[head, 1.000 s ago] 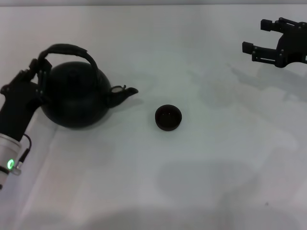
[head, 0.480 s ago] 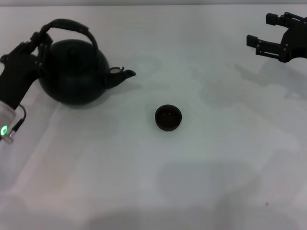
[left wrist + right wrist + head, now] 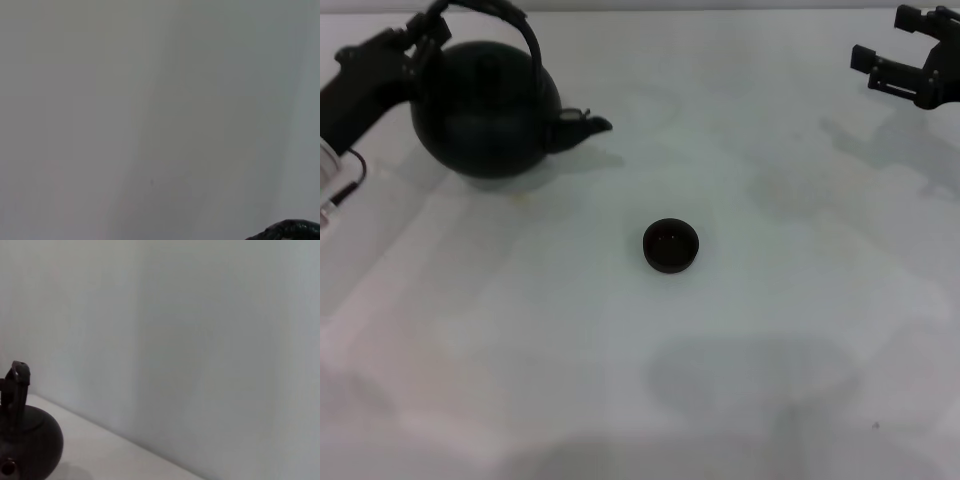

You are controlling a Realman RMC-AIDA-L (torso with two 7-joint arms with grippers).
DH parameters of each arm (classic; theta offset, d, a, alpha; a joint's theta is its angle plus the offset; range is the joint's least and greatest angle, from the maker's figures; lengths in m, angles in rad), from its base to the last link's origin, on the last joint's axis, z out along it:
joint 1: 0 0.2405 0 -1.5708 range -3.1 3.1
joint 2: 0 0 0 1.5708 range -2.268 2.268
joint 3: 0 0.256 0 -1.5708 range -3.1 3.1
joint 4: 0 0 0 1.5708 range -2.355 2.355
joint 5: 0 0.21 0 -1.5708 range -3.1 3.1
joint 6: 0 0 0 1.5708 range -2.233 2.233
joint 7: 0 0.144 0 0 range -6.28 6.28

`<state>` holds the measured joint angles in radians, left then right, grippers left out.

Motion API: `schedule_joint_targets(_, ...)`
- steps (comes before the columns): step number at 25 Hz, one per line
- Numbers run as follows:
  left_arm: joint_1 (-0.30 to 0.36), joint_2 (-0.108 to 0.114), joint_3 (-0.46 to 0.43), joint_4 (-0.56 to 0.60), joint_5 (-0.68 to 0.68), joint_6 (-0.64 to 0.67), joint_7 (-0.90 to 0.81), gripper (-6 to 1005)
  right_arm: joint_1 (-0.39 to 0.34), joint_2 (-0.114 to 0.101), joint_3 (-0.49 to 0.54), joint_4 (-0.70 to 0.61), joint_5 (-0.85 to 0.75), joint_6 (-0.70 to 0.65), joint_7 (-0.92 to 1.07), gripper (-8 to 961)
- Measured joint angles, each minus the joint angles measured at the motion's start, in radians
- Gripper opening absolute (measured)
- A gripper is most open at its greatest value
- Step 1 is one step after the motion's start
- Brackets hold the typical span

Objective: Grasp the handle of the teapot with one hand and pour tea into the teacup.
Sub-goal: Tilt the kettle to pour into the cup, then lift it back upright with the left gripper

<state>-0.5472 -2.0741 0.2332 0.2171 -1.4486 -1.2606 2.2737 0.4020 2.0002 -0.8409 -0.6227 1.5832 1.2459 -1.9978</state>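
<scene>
Teapot hangs from left gripper, which is clenched on the handle at its left end; spout points right, away from gripper. Teacup on table, well apart to gripper's right and nearer the robot. Right gripper far right, fingers spread, holding nothing.

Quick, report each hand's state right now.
Left hand: shut on the handle of the teapot, at the far left.
Right hand: open, holding nothing, at the far right.
</scene>
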Motion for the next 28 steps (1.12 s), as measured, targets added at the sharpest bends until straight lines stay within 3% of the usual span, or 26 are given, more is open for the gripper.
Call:
schedule_joint_targets(5,-0.016,-0.001,0.032,0.093,0.036,0.009,-0.144,200,0.000,0.000,0.000,0.012,0.031,-0.018,-0.009,836)
schedule_joint_targets(11,-0.029,-0.006,0.205,0.199,0.032,0.094,-0.339,199,0.001,0.000,0.000,0.017,0.046,-0.042,-0.015,835)
schedule_joint_targets(19,-0.029,-0.008,0.370,0.288,0.014,0.166,-0.486,198,0.003,0.000,0.000,0.017,0.051,-0.069,-0.023,834)
schedule_joint_targets(28,0.028,-0.009,0.724,0.448,-0.122,0.299,-0.591,197,-0.001,0.000,0.014,0.017,0.052,-0.080,-0.026,833)
